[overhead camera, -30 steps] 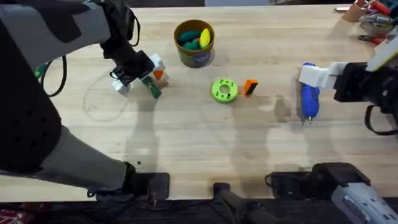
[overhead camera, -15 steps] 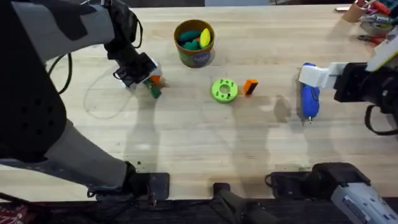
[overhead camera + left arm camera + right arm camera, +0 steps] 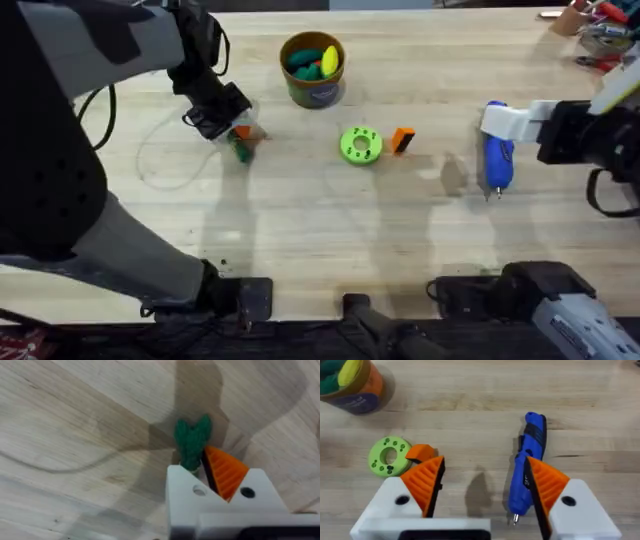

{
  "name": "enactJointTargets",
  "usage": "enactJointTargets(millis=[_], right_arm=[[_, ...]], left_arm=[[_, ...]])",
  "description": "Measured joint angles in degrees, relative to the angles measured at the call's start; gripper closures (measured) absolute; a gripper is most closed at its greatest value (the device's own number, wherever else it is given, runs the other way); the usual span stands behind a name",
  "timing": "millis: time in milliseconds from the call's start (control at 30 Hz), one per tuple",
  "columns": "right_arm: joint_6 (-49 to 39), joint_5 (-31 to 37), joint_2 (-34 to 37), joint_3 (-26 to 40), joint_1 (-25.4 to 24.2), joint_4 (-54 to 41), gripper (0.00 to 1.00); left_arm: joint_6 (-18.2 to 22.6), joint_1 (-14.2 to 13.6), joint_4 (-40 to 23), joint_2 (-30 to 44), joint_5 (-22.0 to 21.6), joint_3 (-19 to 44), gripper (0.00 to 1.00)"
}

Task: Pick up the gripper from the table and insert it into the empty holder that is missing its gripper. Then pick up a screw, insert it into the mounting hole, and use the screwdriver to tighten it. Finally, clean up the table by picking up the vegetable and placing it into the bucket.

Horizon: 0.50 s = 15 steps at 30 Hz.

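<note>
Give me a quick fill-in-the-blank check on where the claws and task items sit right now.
1. The left claw is down at the ____ vegetable.
2. The screwdriver lies flat on the table in front of the ____ claw.
3. The bucket stands ____ on the table.
4. The right claw's fingers are ____, with nothing between them.

Missing words: green; right; upright; open

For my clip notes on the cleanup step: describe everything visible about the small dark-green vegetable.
The vegetable is a slender dark-green toy, matte like felt or rubber, with a forked leafy end pointing away from the left gripper. It lies on the wooden table, left of the bucket. Its other end sits between the white fingers, against an orange ribbed pad.
</note>
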Motion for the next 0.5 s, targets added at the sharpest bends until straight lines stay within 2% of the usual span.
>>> enactJointTargets(millis=[233, 500], right_arm=[[0.0, 0.0, 0.0, 0.0, 0.0, 0.0, 0.083], [0.0, 0.0, 0.0, 0.0, 0.0, 0.0, 0.083]], left_arm=[[0.4, 0.0, -1.5, -1.5, -0.5, 1.7, 0.998], [2.8, -0.3, -3.7, -12.8, 0.0, 4.3, 0.998]])
